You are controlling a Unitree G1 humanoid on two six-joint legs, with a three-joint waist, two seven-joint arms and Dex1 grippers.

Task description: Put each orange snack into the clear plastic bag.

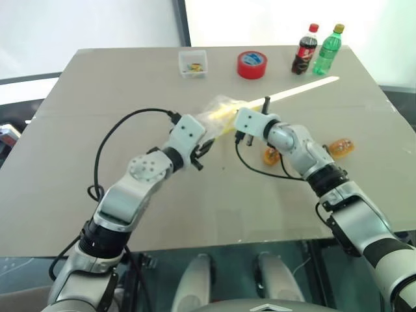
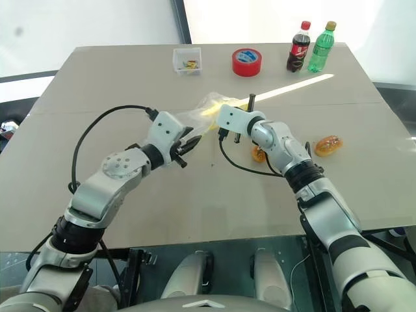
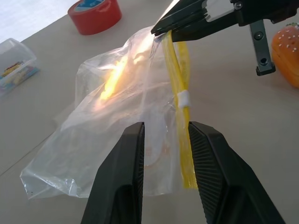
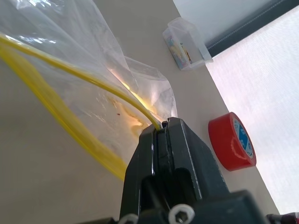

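Note:
The clear plastic bag (image 3: pixel 117 102) hangs crumpled above the table's middle, its yellow strip (image 3: pixel 183 93) running down one edge. My right gripper (image 4: pixel 163 127) is shut on the top of that strip and holds the bag (image 1: pixel 218 108) up. My left gripper (image 3: pixel 166 126) is open, and the bag's lower film and strip lie between its fingers (image 3: pixel 126 158). One orange snack (image 1: pixel 341 147) lies on the table to the right of my right arm. The other orange snack (image 1: pixel 271 155) lies just under that arm, partly hidden.
Along the table's far edge stand a small clear box (image 1: pixel 193 63) of yellow bits, a red tape roll (image 1: pixel 252 64), a cola bottle (image 1: pixel 304 49) and a green bottle (image 1: pixel 328 49). The beige table (image 1: pixel 84 149) has bare room on the left and in front.

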